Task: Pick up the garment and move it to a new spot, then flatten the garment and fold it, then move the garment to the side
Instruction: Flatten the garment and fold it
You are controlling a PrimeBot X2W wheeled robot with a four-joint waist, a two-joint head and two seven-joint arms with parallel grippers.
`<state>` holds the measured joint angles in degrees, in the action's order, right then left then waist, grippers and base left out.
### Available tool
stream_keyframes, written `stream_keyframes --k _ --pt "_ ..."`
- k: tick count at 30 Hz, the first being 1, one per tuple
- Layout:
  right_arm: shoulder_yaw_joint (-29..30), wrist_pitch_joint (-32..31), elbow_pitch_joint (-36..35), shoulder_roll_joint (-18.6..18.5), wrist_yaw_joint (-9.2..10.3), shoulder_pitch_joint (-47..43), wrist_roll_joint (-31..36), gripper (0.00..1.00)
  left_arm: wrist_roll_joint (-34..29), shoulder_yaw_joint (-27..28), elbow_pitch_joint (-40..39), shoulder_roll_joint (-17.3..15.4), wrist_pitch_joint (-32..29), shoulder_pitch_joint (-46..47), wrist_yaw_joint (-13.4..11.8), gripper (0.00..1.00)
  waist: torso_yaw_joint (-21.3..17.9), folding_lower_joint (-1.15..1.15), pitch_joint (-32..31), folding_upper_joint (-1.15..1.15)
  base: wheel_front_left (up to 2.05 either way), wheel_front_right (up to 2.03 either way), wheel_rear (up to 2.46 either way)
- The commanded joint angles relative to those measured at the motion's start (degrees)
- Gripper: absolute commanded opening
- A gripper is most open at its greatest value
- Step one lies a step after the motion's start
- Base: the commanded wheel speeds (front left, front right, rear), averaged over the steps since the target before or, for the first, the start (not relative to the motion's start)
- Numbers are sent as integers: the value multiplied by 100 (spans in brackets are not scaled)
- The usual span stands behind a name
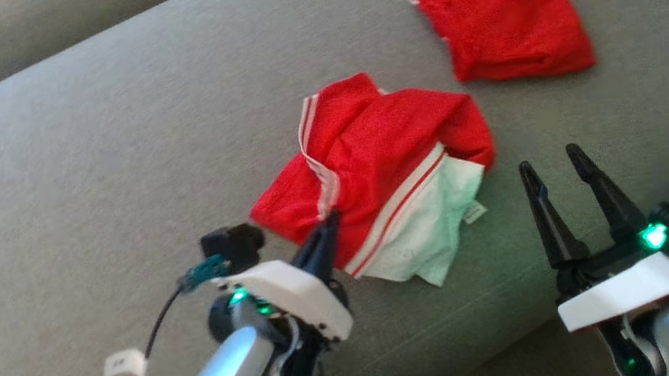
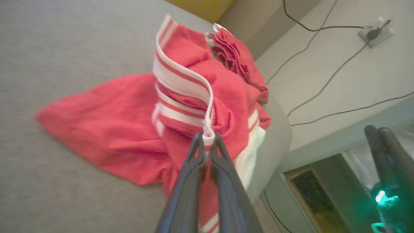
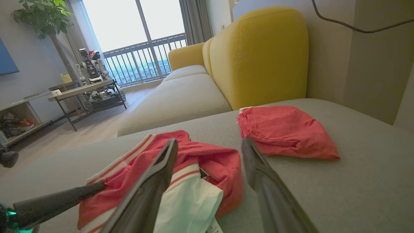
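One garment (image 1: pixel 382 154) gripped on the sofa (image 1: pixel 76 187)

It lies bunched near the front edge, long axis roughly left-right, white lining (image 1: pixel 428 240) toward the robot. Left gripper (image 1: pixel 331 218) fingers (image 2: pixel 187 174) are clamped on its striped hem (image 2: pixel 181 77); right gripper (image 1: pixel 547 157) fingers stand apart just beside it.

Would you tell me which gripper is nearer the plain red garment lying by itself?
Right. The right gripper stands open short of the plain red garment, not touching; the left gripper is farther off, shut on the striped garment.
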<state>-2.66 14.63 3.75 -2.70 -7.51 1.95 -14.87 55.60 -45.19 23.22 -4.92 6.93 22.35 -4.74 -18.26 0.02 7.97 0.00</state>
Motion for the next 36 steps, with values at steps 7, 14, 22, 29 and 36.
stream_keyframes --k 7,14,22,29,36 --pt "-88 37 -194 -18 2 163 159 100 -140 1059 -326 -706 748 -247 -135 0 559 -2 52 0 0 0 0" --pt "-119 37 -180 -18 2 126 276 100 -81 2299 -705 -1678 799 -463 -356 0 851 -2 -50 0 0 0 0" --pt "-189 37 -104 -18 2 118 334 100 -329 2835 -539 -2437 804 -587 -552 0 945 -2 -38 0 0 0 0" --pt "-497 37 301 -18 2 171 224 100 -771 3033 -687 -2091 806 -677 -728 100 1093 -2 -52 0 0 0 0" --pt "-535 37 548 -18 2 264 137 100 -1816 3200 -1447 -1433 806 -1371 -928 100 1355 -2 -63 0 0 0 0"
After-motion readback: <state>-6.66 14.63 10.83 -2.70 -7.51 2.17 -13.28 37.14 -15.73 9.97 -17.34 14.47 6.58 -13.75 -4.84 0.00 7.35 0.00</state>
